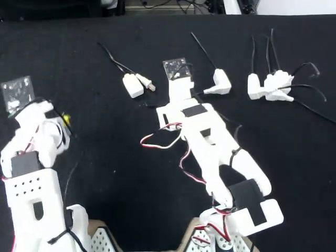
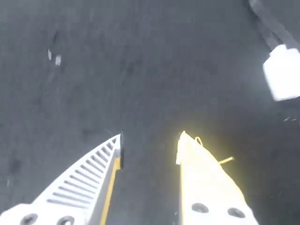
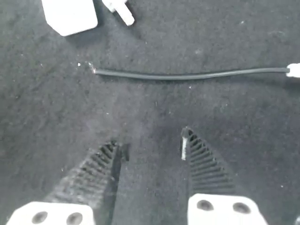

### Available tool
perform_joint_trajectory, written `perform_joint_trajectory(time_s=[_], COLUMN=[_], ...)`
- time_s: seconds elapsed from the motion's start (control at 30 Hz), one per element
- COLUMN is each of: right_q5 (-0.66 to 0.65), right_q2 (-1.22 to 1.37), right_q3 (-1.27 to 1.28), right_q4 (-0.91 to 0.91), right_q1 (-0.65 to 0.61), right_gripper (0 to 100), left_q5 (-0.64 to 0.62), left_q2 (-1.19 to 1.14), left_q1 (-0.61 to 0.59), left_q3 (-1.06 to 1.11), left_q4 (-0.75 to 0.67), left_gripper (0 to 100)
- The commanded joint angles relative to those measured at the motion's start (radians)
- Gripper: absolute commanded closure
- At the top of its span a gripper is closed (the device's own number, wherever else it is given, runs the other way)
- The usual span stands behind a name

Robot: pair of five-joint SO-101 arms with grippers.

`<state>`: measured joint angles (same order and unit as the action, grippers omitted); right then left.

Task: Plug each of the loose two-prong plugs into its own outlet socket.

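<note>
Fingers of the left gripper were seen well apart, with nothing held between them and only the black tabletop beneath. A white block with a dark cord was seen beyond and to one side of the yellow-tinted finger, well clear of both tips. Whether it was a plug or a socket could not be told.

The fingers of the right gripper were likewise spread wide and empty, touching nothing. A black cord was laid crosswise just beyond their tips, one end loose on the cloth. Farther off, past the cord, a white socket block was found with a small plug just beside it, not inserted.

From above, that pair was placed toward the far edge of the tabletop, left of its middle. An angled white plug was seen toward the same edge, right of the middle, lying loose. A cluster of white plugs and sockets with several cords was gathered nearer the far right corner, well apart from both grippers.
</note>
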<state>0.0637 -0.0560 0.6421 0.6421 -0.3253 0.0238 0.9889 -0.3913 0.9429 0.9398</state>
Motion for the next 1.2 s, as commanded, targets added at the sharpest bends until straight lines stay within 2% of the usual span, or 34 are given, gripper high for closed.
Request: perform_joint_trajectory(time_s=[0.0, 0.07, 0.3, 0.5, 0.63, 0.93, 1.03, 1.17], right_q5=[-0.009, -0.012, -0.012, -0.012, -0.012, -0.012, -0.012, -0.012], right_q2=[-0.056, -0.056, -0.056, -0.056, -0.056, -0.056, -0.056, -0.056], right_q3=[-0.007, -0.007, -0.007, -0.007, -0.008, -0.022, -0.022, -0.022], right_q4=[-0.023, -0.025, -0.025, -0.025, -0.025, -0.025, -0.025, -0.025], right_q1=[-0.006, -0.006, -0.005, -0.005, -0.005, -0.005, -0.005, -0.005], right_gripper=[82.5, 82.5, 82.5, 82.5, 82.5, 82.5, 82.5, 82.5], left_q5=[-0.011, -0.015, -0.153, -0.212, -0.216, -0.216, -0.238, -0.327], left_q2=[-0.064, -0.141, -0.462, -0.623, -0.712, -0.89, -0.93, -1.008], left_q1=[0.09, 0.133, 0.229, 0.303, 0.309, 0.317, 0.338, 0.369], left_q3=[-0.165, -0.199, -0.381, -0.519, -0.575, -0.587, -0.598, -0.671], left_q4=[0.002, -0.003, -0.006, -0.008, -0.055, -0.284, -0.299, -0.255], left_gripper=[79, 79, 79, 79, 79, 79, 79, 73])
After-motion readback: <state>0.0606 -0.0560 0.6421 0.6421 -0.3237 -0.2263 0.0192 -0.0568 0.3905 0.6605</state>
